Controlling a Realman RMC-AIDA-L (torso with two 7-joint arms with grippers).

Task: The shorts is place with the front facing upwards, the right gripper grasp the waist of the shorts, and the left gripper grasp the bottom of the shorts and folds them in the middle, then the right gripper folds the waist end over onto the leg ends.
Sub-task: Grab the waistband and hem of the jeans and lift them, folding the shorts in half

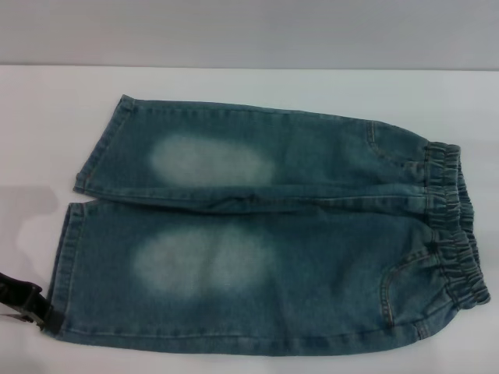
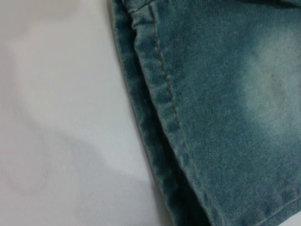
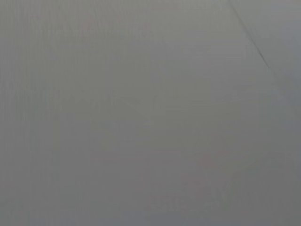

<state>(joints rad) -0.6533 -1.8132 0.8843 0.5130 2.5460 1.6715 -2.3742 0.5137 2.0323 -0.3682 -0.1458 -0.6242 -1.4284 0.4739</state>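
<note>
The blue-green denim shorts (image 1: 265,234) lie flat on the white table (image 1: 47,117), front up, each leg showing a pale faded patch. The ruffled elastic waist (image 1: 456,226) is at the right end. The bottom, two straight leg hems (image 1: 78,210), is at the left end. My left gripper (image 1: 27,302), a black claw, sits at the left edge, right beside the near leg's hem corner. The left wrist view looks closely at a stitched hem (image 2: 164,108) lying on the table. My right gripper is out of view, and its wrist view holds only a plain grey surface.
White table surface (image 2: 56,117) surrounds the shorts on the left and behind. A grey wall (image 1: 249,31) rises beyond the table's far edge.
</note>
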